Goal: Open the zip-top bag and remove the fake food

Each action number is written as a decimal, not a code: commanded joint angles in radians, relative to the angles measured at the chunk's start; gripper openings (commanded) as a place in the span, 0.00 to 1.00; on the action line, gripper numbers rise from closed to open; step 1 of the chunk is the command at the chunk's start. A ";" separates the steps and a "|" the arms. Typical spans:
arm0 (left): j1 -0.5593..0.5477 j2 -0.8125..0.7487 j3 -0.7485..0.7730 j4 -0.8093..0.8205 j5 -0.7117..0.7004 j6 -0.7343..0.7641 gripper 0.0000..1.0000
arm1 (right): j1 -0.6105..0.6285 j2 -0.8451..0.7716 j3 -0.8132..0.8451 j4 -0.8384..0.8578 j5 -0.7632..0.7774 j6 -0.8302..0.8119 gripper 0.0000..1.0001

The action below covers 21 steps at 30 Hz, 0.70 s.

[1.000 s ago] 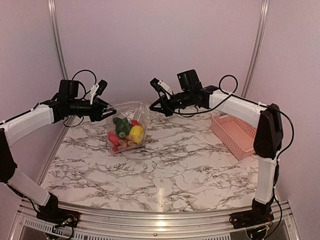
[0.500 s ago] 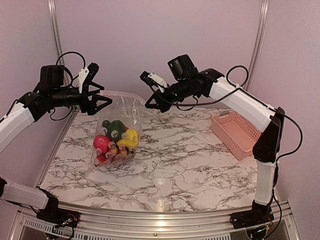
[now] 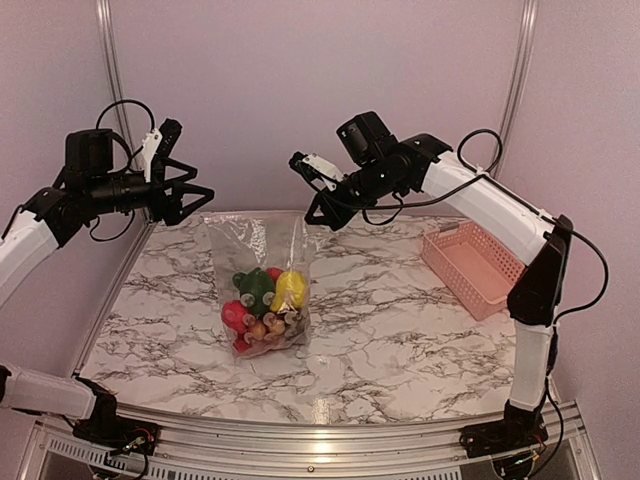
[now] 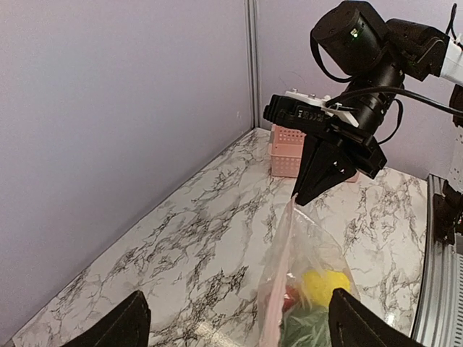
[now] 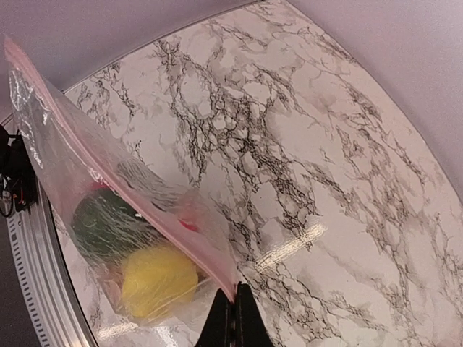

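Observation:
The clear zip-top bag hangs above the marble table. My right gripper is shut on its top right corner. The fake food is bunched at the bottom of the bag: yellow pepper, dark green pepper and red pieces. My left gripper is open, with its fingers spread wide by the bag's top left corner. In the left wrist view the bag's pink seam runs between my left fingertips without touching them. In the right wrist view my right gripper pinches the seam, with the yellow pepper and the green pepper inside.
A pink perforated basket stands at the table's right edge, and it also shows in the left wrist view. Purple walls with metal posts close in the back and sides. Aluminium rails run along the near edge.
Both arms have risen, and the left has drawn back to the left. The bag has swung right and nearer. The left fingers, at the bag's corner a second ago, now stand spread.

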<state>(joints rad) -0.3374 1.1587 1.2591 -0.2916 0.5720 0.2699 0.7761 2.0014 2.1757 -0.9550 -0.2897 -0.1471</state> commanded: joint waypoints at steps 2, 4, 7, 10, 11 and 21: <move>-0.120 0.126 0.117 -0.013 0.077 -0.057 0.84 | 0.007 -0.049 0.037 -0.055 -0.033 0.028 0.00; -0.178 0.204 0.213 -0.102 0.063 -0.024 0.81 | 0.009 -0.047 0.049 -0.067 -0.043 0.029 0.00; -0.233 0.268 0.283 -0.141 0.049 0.003 0.77 | 0.009 -0.051 0.051 -0.077 -0.067 0.030 0.00; -0.249 0.283 0.274 -0.104 0.037 0.031 0.75 | 0.011 -0.056 0.050 -0.074 -0.105 0.034 0.00; -0.250 0.290 0.277 -0.105 0.034 0.049 0.75 | 0.011 -0.059 0.050 -0.069 -0.119 0.037 0.00; -0.263 0.390 0.332 -0.213 0.043 0.266 0.51 | 0.011 -0.048 0.071 -0.047 -0.229 0.076 0.00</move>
<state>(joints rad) -0.5892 1.5143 1.5589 -0.4179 0.6094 0.4351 0.7792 1.9858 2.1944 -1.0111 -0.4564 -0.0975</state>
